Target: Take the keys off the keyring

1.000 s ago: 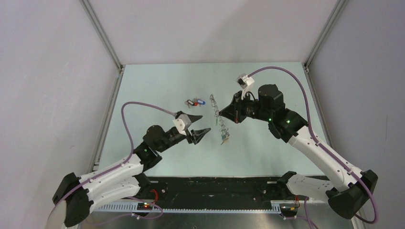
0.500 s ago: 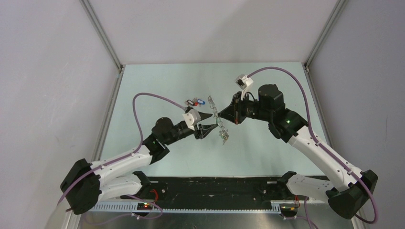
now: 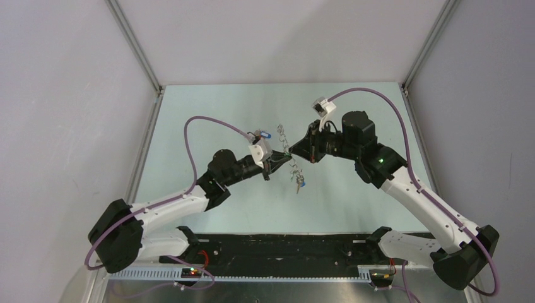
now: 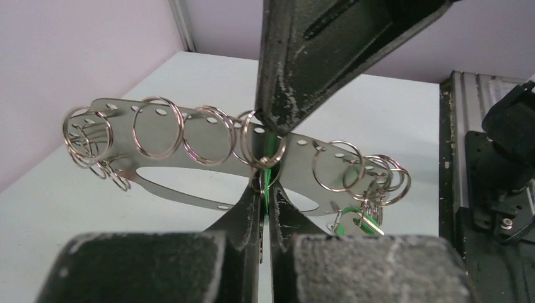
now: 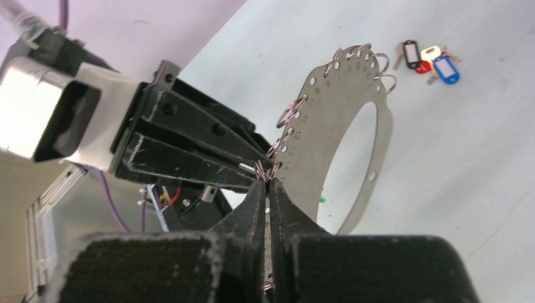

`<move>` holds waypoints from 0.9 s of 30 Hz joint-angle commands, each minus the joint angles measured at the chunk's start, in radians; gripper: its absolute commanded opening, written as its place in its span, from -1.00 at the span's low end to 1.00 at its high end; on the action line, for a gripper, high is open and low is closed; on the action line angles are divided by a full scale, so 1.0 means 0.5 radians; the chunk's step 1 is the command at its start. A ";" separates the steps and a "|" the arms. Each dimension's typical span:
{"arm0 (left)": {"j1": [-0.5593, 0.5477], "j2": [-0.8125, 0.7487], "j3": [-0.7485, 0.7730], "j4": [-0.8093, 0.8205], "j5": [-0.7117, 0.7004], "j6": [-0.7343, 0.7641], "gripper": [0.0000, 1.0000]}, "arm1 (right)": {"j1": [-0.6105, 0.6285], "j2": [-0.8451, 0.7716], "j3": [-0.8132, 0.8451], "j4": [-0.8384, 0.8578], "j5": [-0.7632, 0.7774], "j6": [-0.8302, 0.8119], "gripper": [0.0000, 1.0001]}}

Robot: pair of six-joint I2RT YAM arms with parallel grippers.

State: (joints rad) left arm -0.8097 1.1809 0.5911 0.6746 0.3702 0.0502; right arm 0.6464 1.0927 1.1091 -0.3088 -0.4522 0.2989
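Part done. Some keys (image 5: 429,60) w/ coloured heads already lie loose on the counter (image 3: 340,202), well apart from the keyring (image 5: 353,95). A few more hang from its low end, so work is left. Most small rings (image 4: 154,126) look bare.

Both arms reach to the middle & the right one holds the keyring up in the air btwn them. The right tool (image 5: 268,182) is pressed together, pinching the keyring's edge. The left tool (image 4: 264,189) comes from the other side, pressed together on a green-headed key on one of the small rings, I think.

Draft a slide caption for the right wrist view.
Right claw pinches one edge of the flat grey perforated metal hoop, left claw a green key on it; coloured-headed silver keys lie loose beyond.
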 commanded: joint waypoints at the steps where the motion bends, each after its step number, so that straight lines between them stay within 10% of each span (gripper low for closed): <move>1: -0.013 -0.061 -0.001 0.114 -0.032 -0.015 -0.98 | -0.012 -0.048 0.025 0.051 0.186 0.020 -1.00; 12: -0.010 -0.271 -0.175 0.065 -0.145 -0.037 -1.00 | -0.011 0.015 0.003 -0.040 0.317 0.031 -0.98; 15: -0.011 -0.349 -0.140 -0.132 -0.170 -0.032 -1.00 | -0.015 -0.008 -0.029 -0.052 0.311 -0.016 0.02; 17: -0.011 -0.395 -0.075 -0.334 -0.167 -0.030 -1.00 | -0.018 -0.064 -0.081 -0.029 0.316 -0.066 0.31; 27: -0.012 -0.196 0.731 -2.020 0.005 0.002 -1.00 | -0.039 -0.390 -0.661 0.404 0.211 -0.143 0.41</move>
State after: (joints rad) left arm -0.8116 1.0264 0.7486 0.0353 0.3138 0.0261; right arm 0.6323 0.9619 0.8783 -0.2668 -0.3126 0.2428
